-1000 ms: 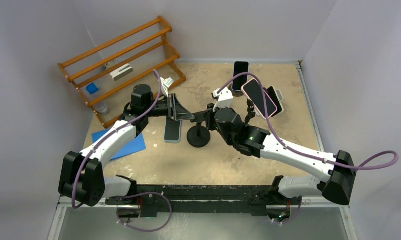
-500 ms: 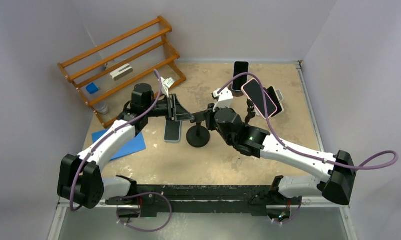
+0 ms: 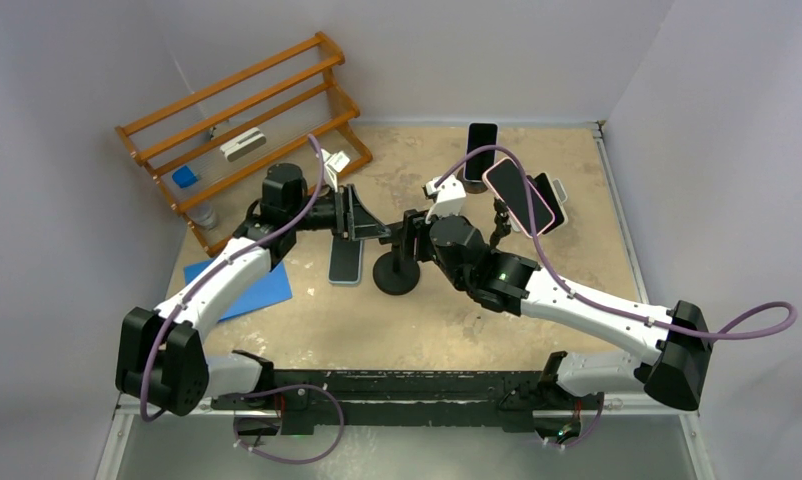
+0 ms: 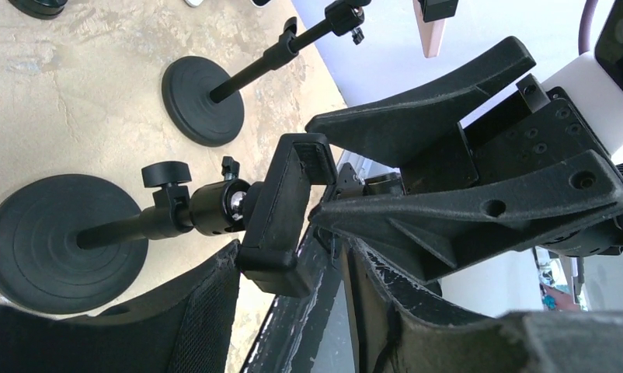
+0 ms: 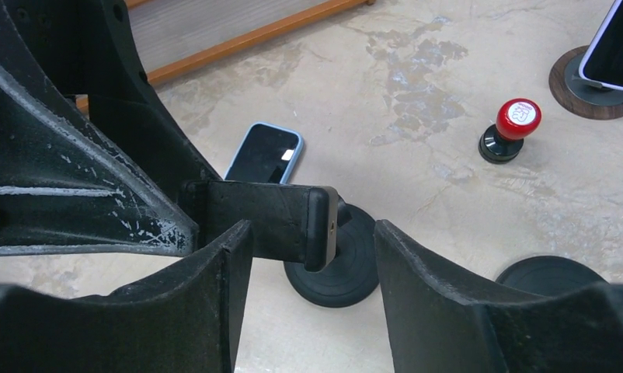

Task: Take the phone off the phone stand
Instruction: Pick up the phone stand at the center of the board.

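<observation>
The sandy table fills the booth, with a wooden rack off at 10 o'clock. Both arms reach in and meet nose to nose in the middle. A blue mat lies at 8 o'clock. Dead centre is the black stand on its round base, and its clamp sits up top, empty and roughly level. The left gripper comes at it from 9 o'clock with a finger on each side of the clamp. One looks to be against it and a sliver of table shows beside the other, so I cannot tell whether it is really pinching. The right gripper comes from 3 o'clock, its fingers spread wide around the clamp's end with a gap on one side. A blue-cased phone lies flat at 9 o'clock of the base. In the right wrist view a small red-capped stamp stands well apart, at 2 o'clock of the stand
</observation>
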Robot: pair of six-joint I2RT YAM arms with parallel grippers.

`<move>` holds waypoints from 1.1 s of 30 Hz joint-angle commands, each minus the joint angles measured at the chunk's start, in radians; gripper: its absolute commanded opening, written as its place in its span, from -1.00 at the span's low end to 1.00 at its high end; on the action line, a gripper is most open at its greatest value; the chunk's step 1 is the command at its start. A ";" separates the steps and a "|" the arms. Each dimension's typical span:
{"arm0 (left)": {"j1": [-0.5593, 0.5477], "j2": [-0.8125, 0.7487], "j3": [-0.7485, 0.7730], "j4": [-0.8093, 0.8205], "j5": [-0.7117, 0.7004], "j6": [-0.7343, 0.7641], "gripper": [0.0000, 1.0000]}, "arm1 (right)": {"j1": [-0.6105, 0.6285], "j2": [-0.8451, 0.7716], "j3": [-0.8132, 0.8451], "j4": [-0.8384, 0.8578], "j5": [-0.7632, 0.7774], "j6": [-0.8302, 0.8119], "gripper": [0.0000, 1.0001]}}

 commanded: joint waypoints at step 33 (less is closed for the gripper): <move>0.000 0.048 0.054 0.244 0.099 -0.148 -1.00 | -0.001 -0.329 -0.012 0.054 -0.038 -0.040 0.48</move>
